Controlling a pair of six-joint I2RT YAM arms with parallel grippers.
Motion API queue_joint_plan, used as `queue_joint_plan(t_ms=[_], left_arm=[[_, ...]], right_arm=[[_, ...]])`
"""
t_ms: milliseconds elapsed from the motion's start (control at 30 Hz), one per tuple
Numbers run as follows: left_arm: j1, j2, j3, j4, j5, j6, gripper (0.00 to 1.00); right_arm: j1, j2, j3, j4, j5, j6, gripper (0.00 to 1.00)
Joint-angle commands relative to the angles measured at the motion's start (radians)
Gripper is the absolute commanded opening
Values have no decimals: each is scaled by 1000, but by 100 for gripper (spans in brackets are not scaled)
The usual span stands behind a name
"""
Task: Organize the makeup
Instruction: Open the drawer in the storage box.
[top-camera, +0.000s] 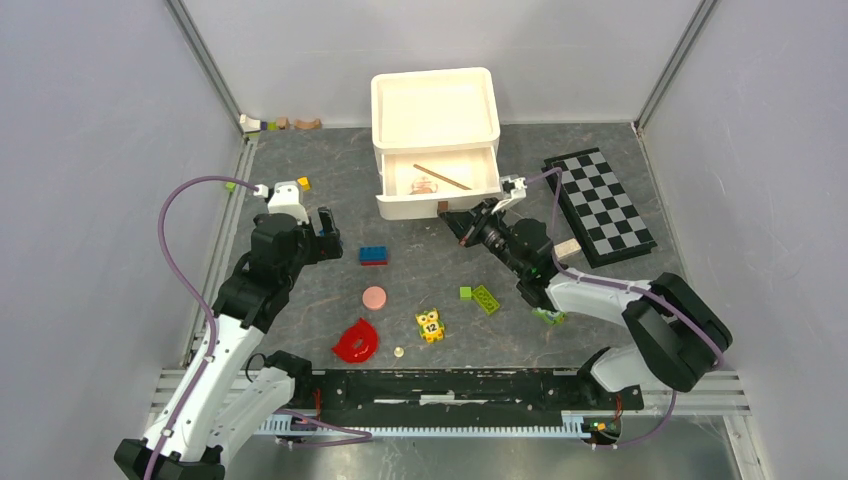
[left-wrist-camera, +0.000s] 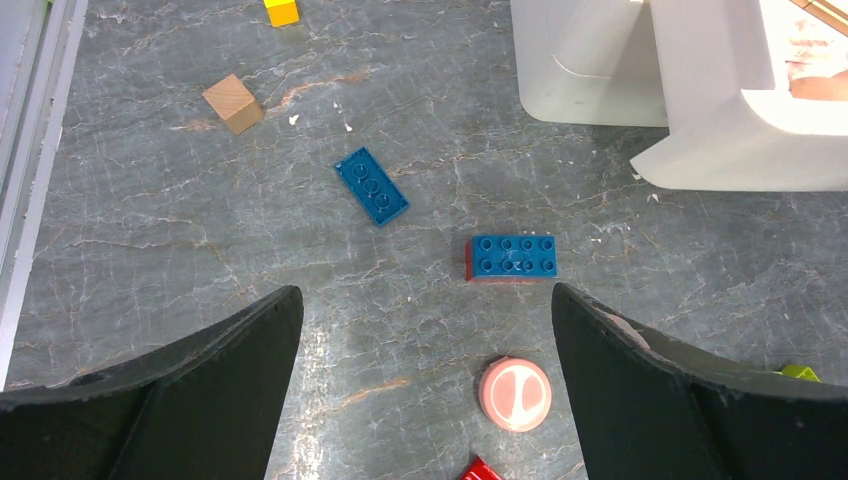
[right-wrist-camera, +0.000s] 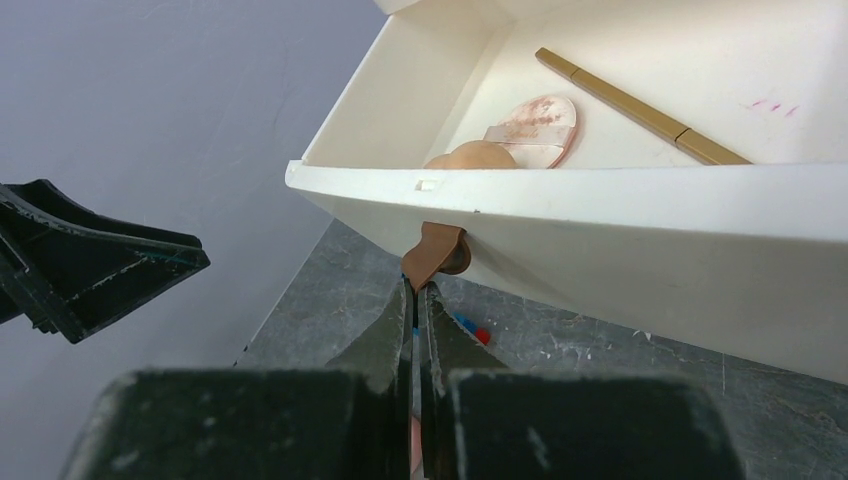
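Note:
The round pink disc (top-camera: 374, 297) lies on the table; in the left wrist view it (left-wrist-camera: 516, 393) sits just inside the right finger of my open, empty left gripper (left-wrist-camera: 425, 300), which hovers above it (top-camera: 325, 235). My right gripper (top-camera: 465, 220) is shut on the brown pull tab on the front wall of the open white drawer (right-wrist-camera: 600, 215). In the drawer lie a thin tan pencil (right-wrist-camera: 640, 105), a round powder puff with a pink smear (right-wrist-camera: 535, 128) and a rounded beige thing (right-wrist-camera: 480, 156). The orange tube is out of view.
The white drawer unit (top-camera: 435, 105) stands at the back centre. A chessboard (top-camera: 598, 205) lies to the right. A blue brick (left-wrist-camera: 512, 256), a flat blue brick (left-wrist-camera: 371, 186), a wooden cube (left-wrist-camera: 233, 103), a red half-ring (top-camera: 356, 341), an owl block (top-camera: 430, 325) and green bricks (top-camera: 483, 297) are scattered about.

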Motion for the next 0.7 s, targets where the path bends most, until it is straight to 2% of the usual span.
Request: queue_joint_plan(t_ms=[0,433,500,667], left_arm=[[6,-6,12,15,-11,42,100],[7,-5,12,15,-5,42,100],[6,-5,10,15,-8,42,100],[6,-5,10,9,-5,40,100]], right_arm=[[22,-51,-18,21,-2,-24,0],[51,-83,-41,-54,12,-63,1],[51,-84,-42,-62,13,-68,8],[51,-124,-51,-115,38,-107,34]])
